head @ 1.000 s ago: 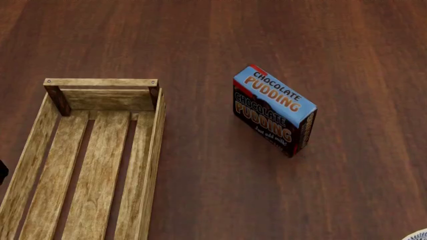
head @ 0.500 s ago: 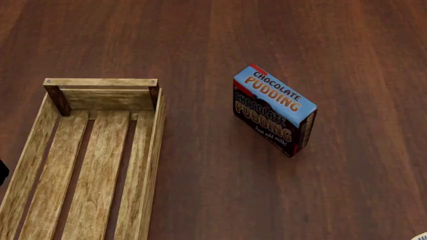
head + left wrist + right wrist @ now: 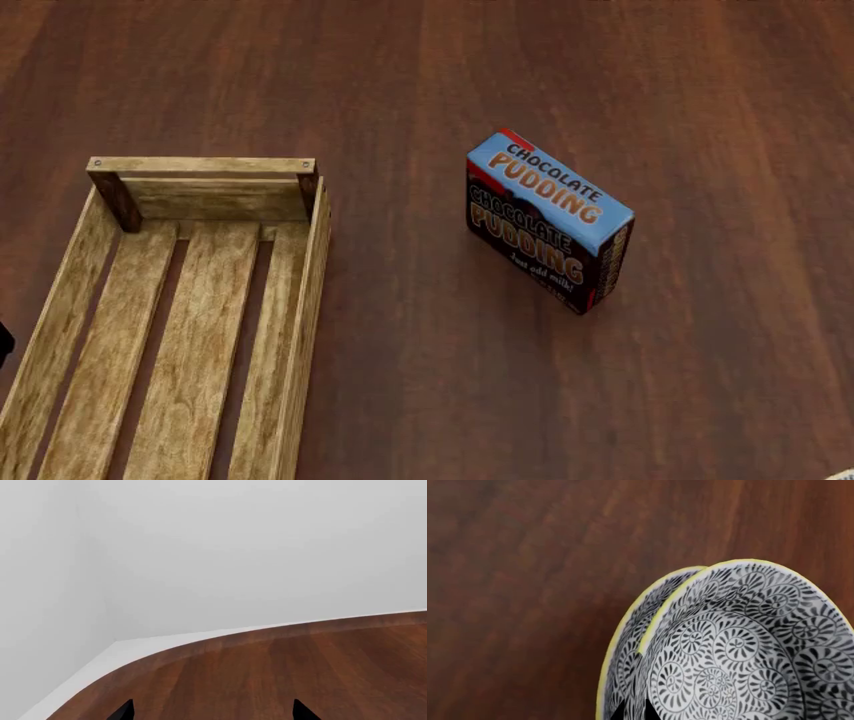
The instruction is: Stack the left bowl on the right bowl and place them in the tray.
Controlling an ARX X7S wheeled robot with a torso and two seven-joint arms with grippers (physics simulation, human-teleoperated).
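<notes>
In the left wrist view, only two dark fingertips [image 3: 124, 711] of the left hand [image 3: 212, 714] are seen, spread apart over bare counter [image 3: 300, 670].

In the head view, the tray [image 3: 314, 250] lies left of the pudding box [image 3: 547, 220], its long axis running toward and away from the robot.

In the right wrist view, two nested bowls [image 3: 727, 650] are seen tilted; the right hand [image 3: 634, 711] appears pinched on their rims. They should be kept level and lowered onto the slats.
</notes>
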